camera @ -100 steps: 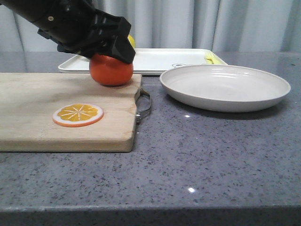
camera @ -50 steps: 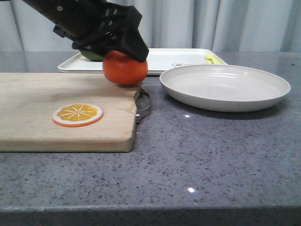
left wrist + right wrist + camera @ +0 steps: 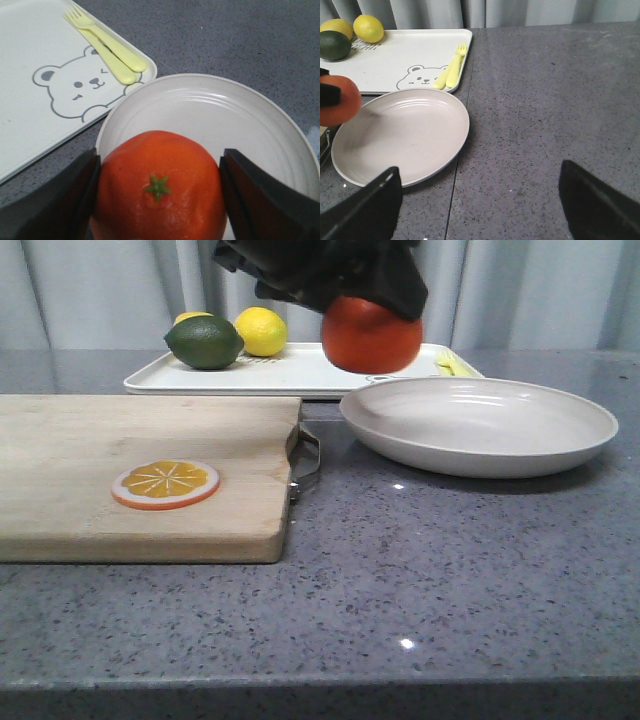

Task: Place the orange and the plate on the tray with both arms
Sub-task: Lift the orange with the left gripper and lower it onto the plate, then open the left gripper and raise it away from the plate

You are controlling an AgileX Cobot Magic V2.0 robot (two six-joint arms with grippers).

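Since half a second ago the left gripper (image 3: 159, 195) has carried the orange (image 3: 371, 334) off the cutting board (image 3: 140, 475), up and to the right; the fruit now hangs in the air, clear of every surface, over the near left rim of the plate (image 3: 480, 424) and just before the tray (image 3: 300, 368). Its jaws are closed against the orange's two sides, the green stem end (image 3: 158, 186) facing the wrist camera.

Outward from there, the plate sits empty on the grey speckled counter (image 3: 420, 580), just beside the tray's near edge. On the tray lie a printed bear face (image 3: 80, 85), a pale yellow fork and spoon (image 3: 106, 47), an avocado (image 3: 204, 342) and two lemons (image 3: 260, 331) at its far left. No readable writing or brand shows anywhere.

An orange slice (image 3: 165, 483) rests on the cutting board, whose metal handle (image 3: 306, 462) points toward the plate.

The right gripper (image 3: 480, 205) hovers over bare counter to the right of the plate, jaws spread wide and holding nothing.
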